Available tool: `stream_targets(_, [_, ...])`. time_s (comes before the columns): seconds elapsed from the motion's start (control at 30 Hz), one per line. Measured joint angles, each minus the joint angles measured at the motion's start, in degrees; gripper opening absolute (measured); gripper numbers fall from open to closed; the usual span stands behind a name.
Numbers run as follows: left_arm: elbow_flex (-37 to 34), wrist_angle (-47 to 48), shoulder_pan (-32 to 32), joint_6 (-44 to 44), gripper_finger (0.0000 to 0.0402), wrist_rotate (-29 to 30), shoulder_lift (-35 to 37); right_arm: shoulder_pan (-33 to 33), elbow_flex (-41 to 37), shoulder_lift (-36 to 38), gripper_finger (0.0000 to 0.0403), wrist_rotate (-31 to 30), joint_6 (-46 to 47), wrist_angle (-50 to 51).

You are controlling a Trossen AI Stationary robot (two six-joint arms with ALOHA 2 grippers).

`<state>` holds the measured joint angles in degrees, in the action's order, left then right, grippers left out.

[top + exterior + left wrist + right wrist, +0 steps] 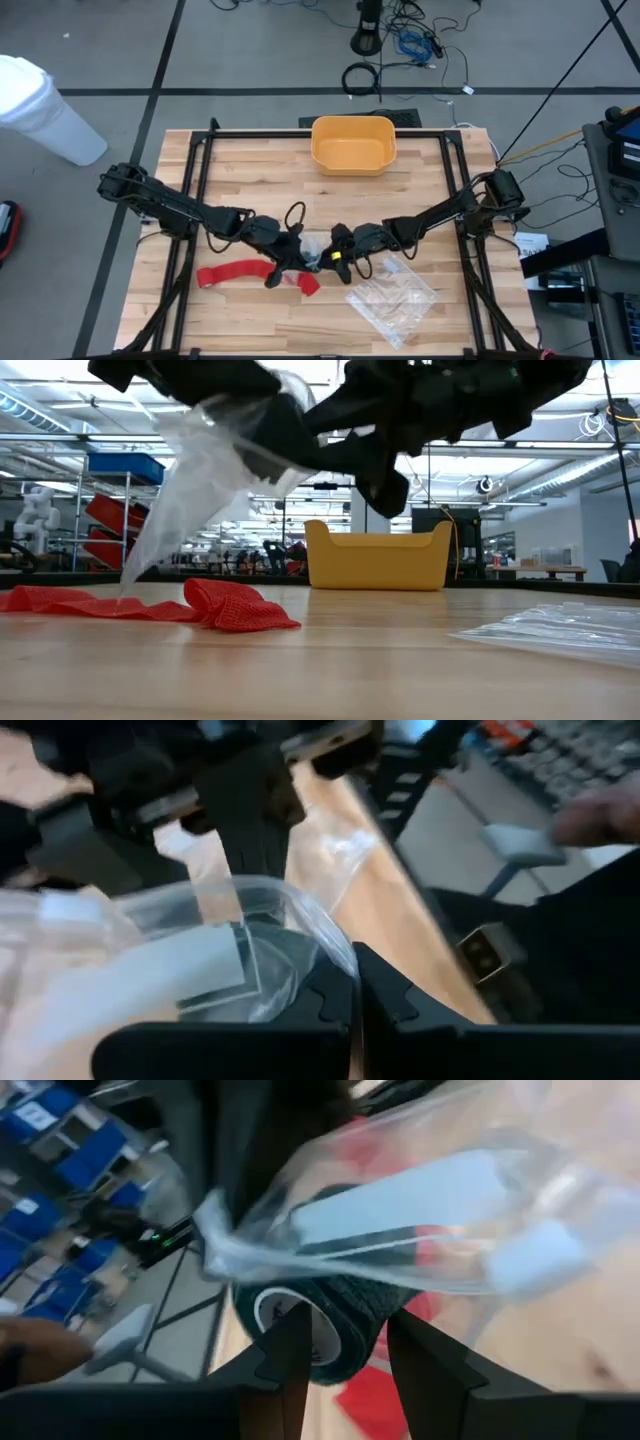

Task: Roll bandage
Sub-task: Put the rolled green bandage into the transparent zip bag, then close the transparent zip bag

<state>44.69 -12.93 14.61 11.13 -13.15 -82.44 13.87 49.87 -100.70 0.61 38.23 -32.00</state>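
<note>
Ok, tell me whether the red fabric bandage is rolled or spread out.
Spread out, not rolled: the bright red fabric bandage lies as a long, rumpled strip on the wooden table.

A bright red bandage, a yellow bin, and a seemingly dark teal roll inside clear plastic.

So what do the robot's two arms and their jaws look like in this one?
Both arms are dark, near-black, with slim jointed links. The left arm and right arm each end in a blocky two-finger gripper: left gripper, right gripper. A thin black cable loops near the left wrist. The right wrist shows a small yellow mark.
</note>
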Motion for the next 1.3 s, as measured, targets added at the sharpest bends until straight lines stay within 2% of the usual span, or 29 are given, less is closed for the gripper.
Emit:
stream_targets(0.2, [0.02,0.59,0.04,0.05,0.0,-1.01,0.71,2.76,0.0,5.17,0.0116,-1.28,-1.63,6.24])
stream_targets(0.43, [0.02,5.75,-0.61,-0.98,0.0,0.74,0.71,4.3,0.02,12.24,0.0116,-17.94,-3.64,14.75])
stream_targets(0.53, [0.02,6.01,-0.76,-0.98,0.0,0.65,0.69,4.24,0.04,12.54,0.0116,-18.33,-4.51,13.65])
stream_targets(0.67, [0.02,5.87,-0.83,-1.35,0.0,-2.36,0.69,4.53,0.04,12.54,0.0116,-18.23,-7.74,16.62])
stream_targets(0.8, [0.18,6.12,-0.89,-1.4,0.0,-4.94,0.69,6.62,0.02,13.09,0.0116,-18.35,-20.67,20.52])
stream_targets(1.0, [0.22,6.43,-2.32,-0.98,0.0,-4.58,0.69,8.66,0.04,12.93,0.0116,-18.78,-33.36,16.32])
stream_targets(1.3, [0.28,7.51,-5.16,-0.98,0.0,-3.32,0.69,5.37,0.04,11.31,0.0116,-19.58,-35.07,14.62])
